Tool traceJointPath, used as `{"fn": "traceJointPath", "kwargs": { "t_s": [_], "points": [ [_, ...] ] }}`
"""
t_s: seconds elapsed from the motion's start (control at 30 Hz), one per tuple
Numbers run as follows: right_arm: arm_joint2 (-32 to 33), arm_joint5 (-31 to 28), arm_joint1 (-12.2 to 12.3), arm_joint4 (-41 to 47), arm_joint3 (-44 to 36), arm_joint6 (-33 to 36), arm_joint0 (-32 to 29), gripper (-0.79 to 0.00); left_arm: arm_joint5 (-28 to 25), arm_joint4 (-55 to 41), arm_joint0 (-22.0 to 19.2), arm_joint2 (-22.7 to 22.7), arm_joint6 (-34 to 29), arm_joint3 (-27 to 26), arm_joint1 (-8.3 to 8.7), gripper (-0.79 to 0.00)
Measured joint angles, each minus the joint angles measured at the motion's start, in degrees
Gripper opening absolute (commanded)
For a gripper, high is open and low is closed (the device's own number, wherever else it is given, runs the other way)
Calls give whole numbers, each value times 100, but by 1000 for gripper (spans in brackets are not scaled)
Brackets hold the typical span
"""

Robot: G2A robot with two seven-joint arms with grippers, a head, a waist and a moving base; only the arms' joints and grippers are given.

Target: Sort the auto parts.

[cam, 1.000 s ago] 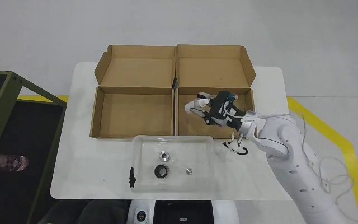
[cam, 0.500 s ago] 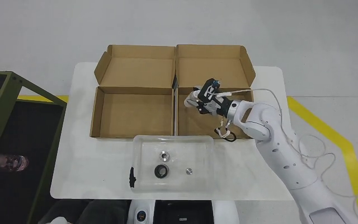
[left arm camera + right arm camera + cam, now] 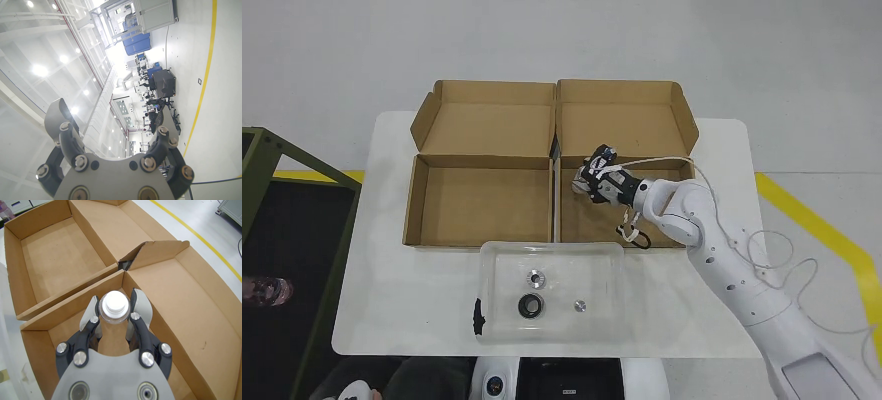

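white table (image 3: 382,260) under it all, bright hall behind. the right gripper (image 3: 115,299) is clamped on a round white part (image 3: 114,307), which is held well above the right cardboard box (image 3: 189,298), close to the corner beside the left cardboard box (image 3: 56,255). nearer the robot a clear tray (image 3: 597,272) is set on the table, with a metal ring (image 3: 535,278), a black ring (image 3: 531,305) and a small metal piece (image 3: 580,305) lying in it. the left gripper (image 3: 112,110) is pointed roughly level out across the hall, fingers spread, nothing held.
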Motion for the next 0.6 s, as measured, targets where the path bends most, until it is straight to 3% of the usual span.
{"fn": "traceJointPath", "kwargs": {
  "t_s": [0.03,0.13,0.23,0.47,0.6],
  "points": [
    [-23,11,-12,-5,42,0,8,-400,0,0,0,0,0,0,0,0],
    [-82,16,-41,-35,139,3,33,-166,0,0,0,0,0,0,0,0],
    [-110,-1,-63,-48,206,-22,50,-86,0,0,0,0,0,0,0,0],
    [178,-65,-5,-58,-206,-62,-90,0,0,0,0,0,0,0,0,0],
    [514,-214,94,-109,-772,91,-312,0,0,0,0,0,0,0,0,0]
  ]
}}
